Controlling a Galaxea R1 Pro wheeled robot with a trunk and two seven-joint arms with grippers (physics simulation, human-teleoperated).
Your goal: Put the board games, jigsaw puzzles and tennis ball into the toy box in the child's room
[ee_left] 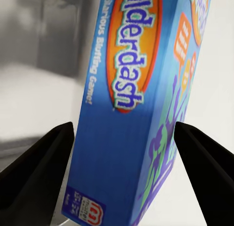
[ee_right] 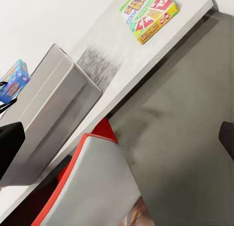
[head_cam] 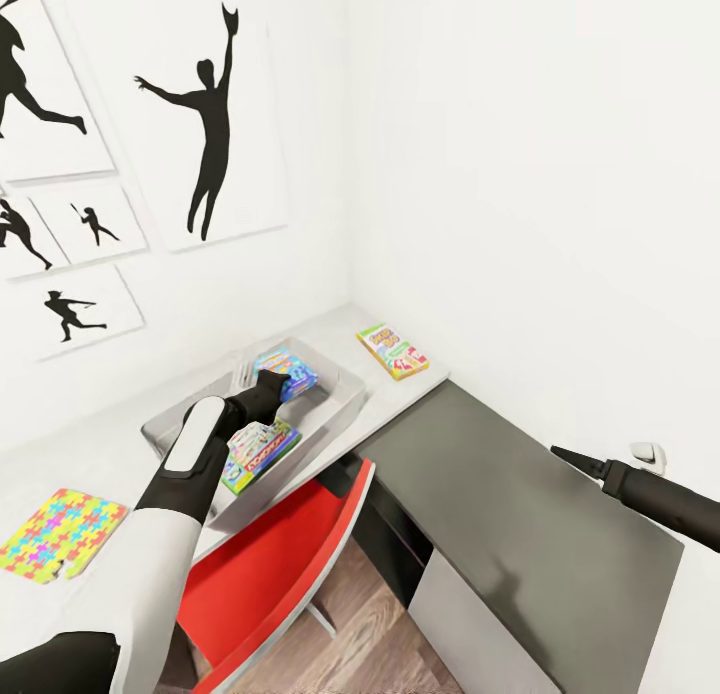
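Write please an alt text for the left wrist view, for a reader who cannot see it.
A blue Balderdash board game box stands tilted between the two dark fingers of the left pincer, above the blurred grey toy box.

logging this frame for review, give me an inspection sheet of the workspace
surface: light table in the corner, darker desk adjoining
job's things: toy box on the table, one board game lying in it; blue Balderdash game over the box; card game and puzzle on the table outside it
clutter: nothing seen
hands: left hand with fingers apart either side of the Balderdash game; right hand over the desk, nothing in it
cables: nothing seen
surroundings: red chair, silhouette posters
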